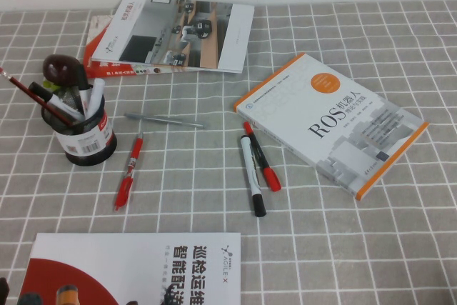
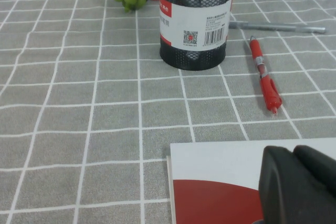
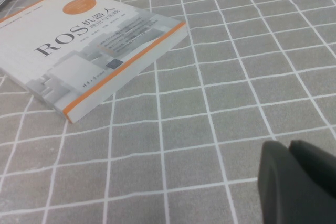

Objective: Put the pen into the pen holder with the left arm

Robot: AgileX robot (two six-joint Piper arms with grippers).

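Note:
The pen holder (image 1: 88, 136) is a black mesh cup with a barcode label, standing at the left of the table; it also shows in the left wrist view (image 2: 193, 30). The thin dark red pen (image 1: 28, 93) stands in the holder among markers, leaning out to the left. My left gripper (image 2: 293, 155) is shut and empty, hovering over the red-and-white booklet (image 2: 220, 177) at the near left, well short of the holder. My right gripper (image 3: 289, 146) is shut and empty above bare cloth at the near right.
A mangosteen (image 1: 63, 71) sits behind the holder. A short red pen (image 1: 128, 172), a grey pen (image 1: 164, 120) and two markers (image 1: 255, 169) lie mid-table. A ROS book (image 1: 332, 121) lies at the right, and magazines (image 1: 175, 33) at the back.

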